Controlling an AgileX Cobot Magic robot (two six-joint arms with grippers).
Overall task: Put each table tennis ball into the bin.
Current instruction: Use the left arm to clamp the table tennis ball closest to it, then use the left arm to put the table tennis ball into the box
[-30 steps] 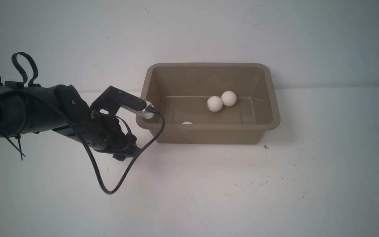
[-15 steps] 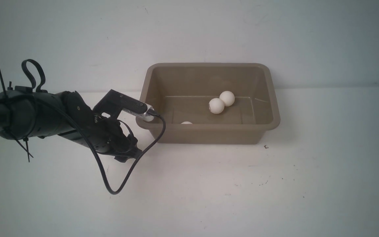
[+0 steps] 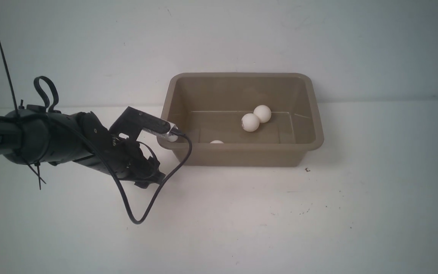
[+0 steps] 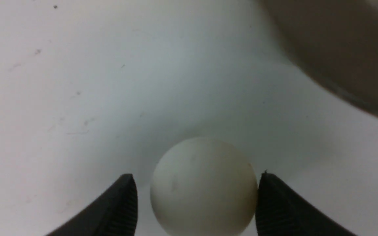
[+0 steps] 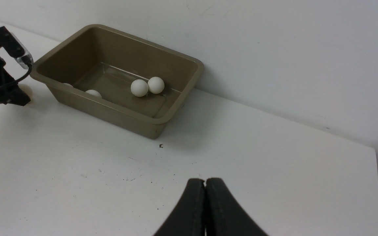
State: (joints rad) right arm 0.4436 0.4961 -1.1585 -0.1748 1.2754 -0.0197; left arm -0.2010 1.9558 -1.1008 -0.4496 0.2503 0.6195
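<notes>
The taupe-brown bin [image 3: 314, 114] stands at the back of the white table. Two table tennis balls [image 3: 250, 122] [image 3: 262, 113] touch on its floor. A third [image 3: 216, 142] peeks over the front wall and a fourth [image 3: 172, 137] sits in its front left corner. A fifth ball [image 4: 203, 186] lies on the table just left of the bin and also shows in the right wrist view [image 5: 26, 91]. My left gripper [image 4: 197, 177] is low at the table, open around this ball: one jaw touches it, the other stands a little apart. My right gripper [image 5: 205, 181] is shut and empty, above the table.
A black cable [image 3: 139, 217] loops from the left wrist down to the table in front of the bin's left corner. The bin's left front corner [image 4: 349, 65] is close beside the left gripper. A wall rises right behind the bin.
My left arm has sunk lower and shifted a little to the right toward the table beside the bin. The two middle balls in the bin rolled slightly and came to rest.
</notes>
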